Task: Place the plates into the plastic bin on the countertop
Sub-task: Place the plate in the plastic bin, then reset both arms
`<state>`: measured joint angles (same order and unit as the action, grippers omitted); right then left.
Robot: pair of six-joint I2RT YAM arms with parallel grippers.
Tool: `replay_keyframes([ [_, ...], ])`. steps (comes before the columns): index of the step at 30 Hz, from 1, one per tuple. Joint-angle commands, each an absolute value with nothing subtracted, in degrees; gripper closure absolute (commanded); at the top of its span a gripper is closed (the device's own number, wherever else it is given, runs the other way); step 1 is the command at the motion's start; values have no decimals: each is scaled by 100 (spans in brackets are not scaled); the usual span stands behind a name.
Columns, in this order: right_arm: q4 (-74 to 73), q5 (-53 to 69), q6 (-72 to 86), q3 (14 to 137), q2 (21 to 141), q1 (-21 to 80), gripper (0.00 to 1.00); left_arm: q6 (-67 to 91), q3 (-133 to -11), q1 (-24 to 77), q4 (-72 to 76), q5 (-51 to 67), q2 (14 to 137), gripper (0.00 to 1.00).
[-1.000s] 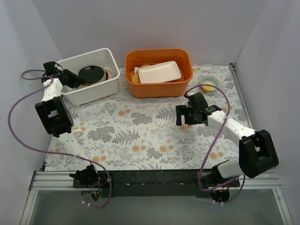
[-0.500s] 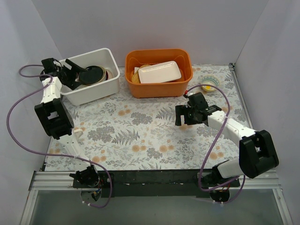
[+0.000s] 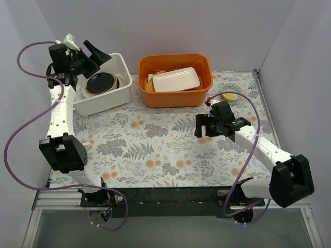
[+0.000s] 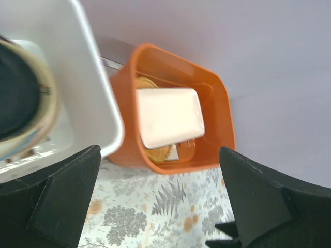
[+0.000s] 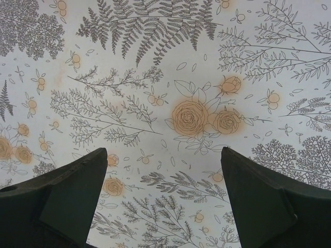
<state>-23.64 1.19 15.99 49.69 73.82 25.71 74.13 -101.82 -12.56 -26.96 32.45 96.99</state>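
The plastic bin (image 3: pixel 120 95) stands at the back left of the countertop (image 3: pixel 155 144). A dark plate (image 3: pixel 101 82) with a cream rim lies on top of other plates inside it. My left gripper (image 3: pixel 93 58) hangs open and empty above the bin's far left corner. In the left wrist view the dark plate (image 4: pixel 15 98) sits behind the bin's rim (image 4: pixel 98 103), and my left gripper (image 4: pixel 160 206) frames the orange tub. An amber plate (image 4: pixel 160 153) shows under a white dish in the orange tub. My right gripper (image 3: pixel 207 130) is open and empty, low over the countertop (image 5: pixel 170 77).
An orange tub (image 3: pixel 196 95) stands at the back centre with a white rectangular dish (image 3: pixel 176 79) lying across it. A small yellow-centred bowl (image 3: pixel 230 94) sits at the back right, just behind the right arm. Walls close in the left, right and back sides.
My left gripper opened, let go of the dark plate in the bin and rose up and back from it. The right arm shifted only slightly.
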Motion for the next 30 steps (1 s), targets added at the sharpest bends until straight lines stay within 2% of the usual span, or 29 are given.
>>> replay_keyframes([
  [1,-2479,26,1485,5010,7014,2549,2,6680,-9994,-432,-3067,2797,9238,2],
  [7,-2689,26,1441,5027,6733,2549,2,6381,-9100,1069,-3314,1567,8650,2],
  [13,-2927,26,1362,4834,6241,2549,2,6565,-8123,2098,-3428,740,8052,2],
  [19,-3243,35,1433,4632,5801,2549,2,7109,-6980,2688,-3357,264,7401,2],
  [30,-3472,140,1608,4202,5080,2549,2,7760,-5064,3041,-2953,598,5969,2],
])
